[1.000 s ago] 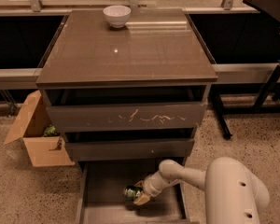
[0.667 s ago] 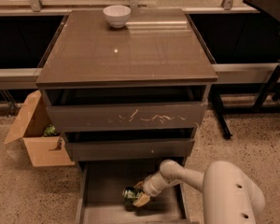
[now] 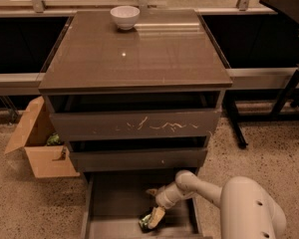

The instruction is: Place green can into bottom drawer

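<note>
The green can (image 3: 146,223) lies in the open bottom drawer (image 3: 114,198), on its flat floor near the front edge. My gripper (image 3: 154,204) reaches into the drawer from the right, just above the can. Its fingers are spread: one fingertip (image 3: 151,191) points up and left, and the other (image 3: 157,216) rests against the can's right side. The white arm (image 3: 244,208) comes in from the lower right. The two drawers above, the scratched one (image 3: 134,125) and the plain middle one (image 3: 139,158), are slightly open.
A white bowl (image 3: 124,17) stands at the back of the cabinet top (image 3: 134,54). An open cardboard box (image 3: 40,146) sits on the floor left of the cabinet. Dark table legs (image 3: 284,98) stand to the right.
The can has dropped lower, toward the drawer's front edge. The fingers have spread apart and no longer clasp it. The arm has barely moved.
</note>
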Robot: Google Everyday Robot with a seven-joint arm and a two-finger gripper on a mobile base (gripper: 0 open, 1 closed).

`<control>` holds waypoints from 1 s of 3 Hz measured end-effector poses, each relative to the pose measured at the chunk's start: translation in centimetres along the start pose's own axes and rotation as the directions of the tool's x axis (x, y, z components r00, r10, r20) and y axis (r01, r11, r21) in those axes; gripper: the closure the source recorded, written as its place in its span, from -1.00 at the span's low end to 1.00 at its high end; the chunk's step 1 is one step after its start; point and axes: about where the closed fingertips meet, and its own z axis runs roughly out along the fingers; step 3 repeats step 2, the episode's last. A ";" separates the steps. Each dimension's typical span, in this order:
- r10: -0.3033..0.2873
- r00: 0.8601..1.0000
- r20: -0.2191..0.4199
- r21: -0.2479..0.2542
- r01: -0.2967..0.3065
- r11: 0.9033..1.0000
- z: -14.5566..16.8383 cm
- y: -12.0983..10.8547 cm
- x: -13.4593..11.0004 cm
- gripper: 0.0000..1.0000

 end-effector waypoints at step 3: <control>-0.031 0.997 0.064 0.120 0.023 0.993 -6.3 1.5 -0.5 -1.00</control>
